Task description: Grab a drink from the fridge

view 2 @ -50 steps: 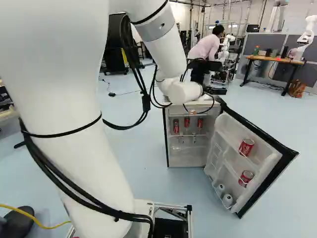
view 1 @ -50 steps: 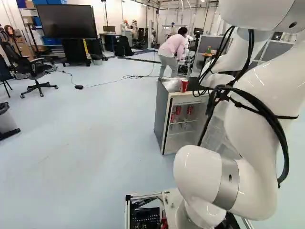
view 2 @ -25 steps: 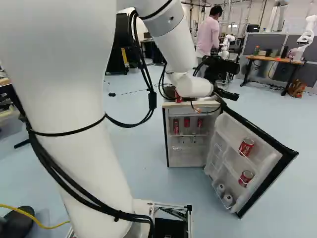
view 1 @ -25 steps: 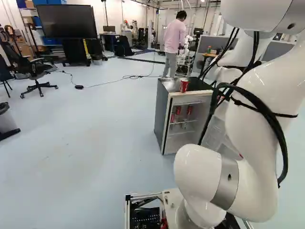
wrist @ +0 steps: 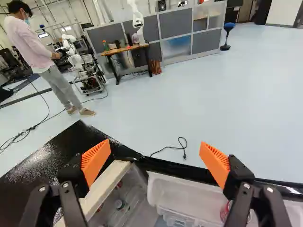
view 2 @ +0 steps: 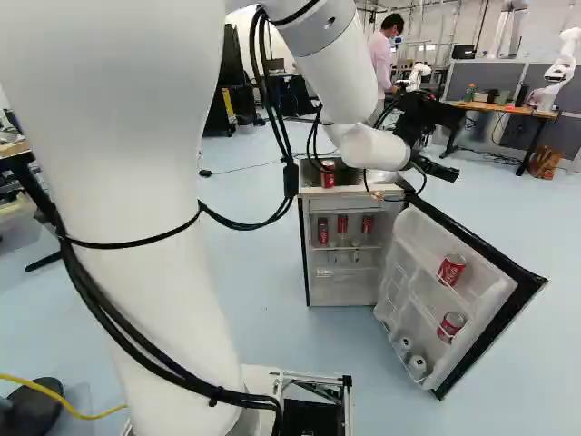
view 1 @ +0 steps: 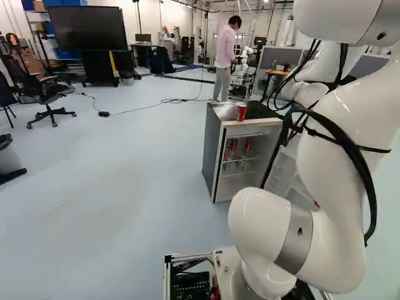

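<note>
My gripper (view 2: 442, 168) hangs in the right base view beyond the fridge's top right corner, above the door. In the wrist view the gripper (wrist: 154, 153) stands open, orange pads wide apart with nothing gripped. The small fridge (view 2: 349, 289) has its door (view 2: 416, 238) swung out to the right. One red can (view 2: 328, 173) stands on its top. Inside, several red cans, one of them a can (view 2: 342, 224) at the middle, sit on the upper shelf. The door holds an upper red can (view 2: 451, 269) and a lower red can (view 2: 451, 326), with two pale round ends below.
In the wrist view, the fridge's black top (wrist: 45, 158) lies beside one finger and a black cable (wrist: 170, 147) lies on the floor ahead. Farther off are a wooden desk (wrist: 124, 49), grey partitions (wrist: 176, 24) and another robot (wrist: 80, 61) with a person beside it.
The arm has swung rightward in the right base view, carrying the gripper from behind the fridge's top out past its corner and uncovering the can on top. The base, fridge and cans have stayed put.
</note>
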